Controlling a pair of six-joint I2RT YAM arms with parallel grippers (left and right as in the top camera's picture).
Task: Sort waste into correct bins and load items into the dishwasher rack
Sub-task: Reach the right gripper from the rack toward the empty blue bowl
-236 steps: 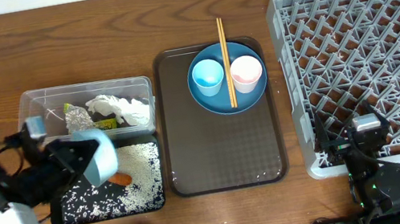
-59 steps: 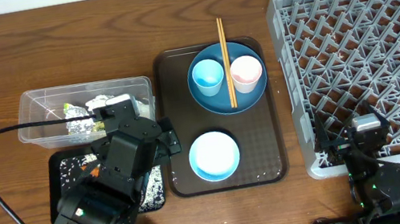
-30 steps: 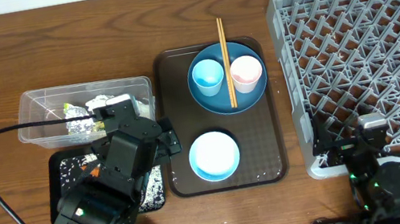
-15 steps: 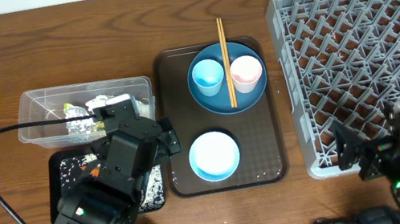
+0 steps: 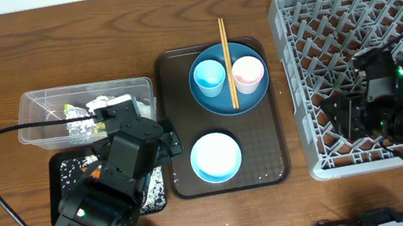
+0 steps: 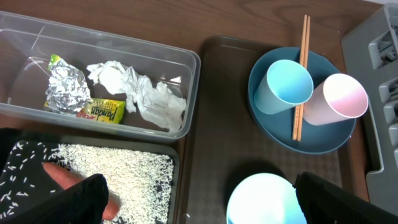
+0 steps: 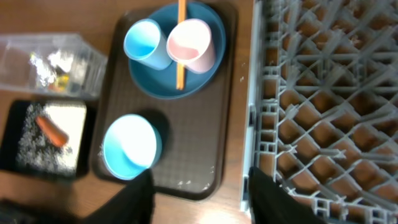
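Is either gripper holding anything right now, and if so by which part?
Nothing is held: the left gripper and the right gripper both stand open and empty.

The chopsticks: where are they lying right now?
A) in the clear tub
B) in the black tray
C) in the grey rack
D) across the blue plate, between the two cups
D: the wooden chopsticks lie across the blue plate, running between the light blue cup and the pink cup.
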